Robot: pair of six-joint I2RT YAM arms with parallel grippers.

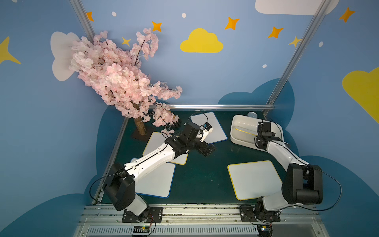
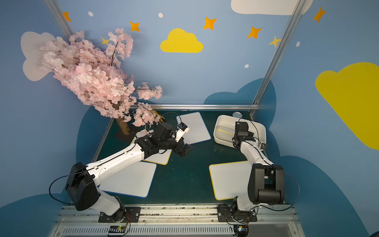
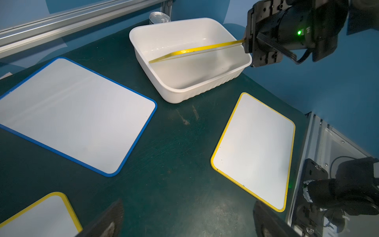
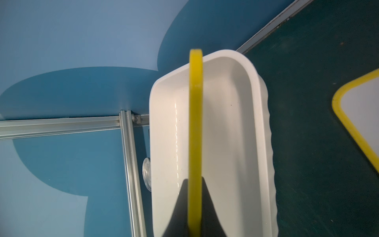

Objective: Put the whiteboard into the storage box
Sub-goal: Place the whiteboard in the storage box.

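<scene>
- Your left claw (image 1: 209,149) hung open and empty over the desk (image 1: 205,174).
- Farther off, your right claw (image 4: 194,181) pinched the whiteboard (image 4: 195,112), edge-up inside the box (image 3: 178,96).
- Placing step, I'd judge: next you needed to tilt it flat, then let go.

Your blue walls (image 1: 205,78) carry a yellow cloud (image 1: 201,42), white clouds (image 1: 287,7) and orange stars (image 1: 231,23). Beyond your left gripper (image 1: 209,150), to its left, leans a pink blossom tree (image 1: 114,78). Dark green matting (image 1: 205,174) lies beneath the gripper, edged by aluminium rails (image 1: 215,106).
</scene>
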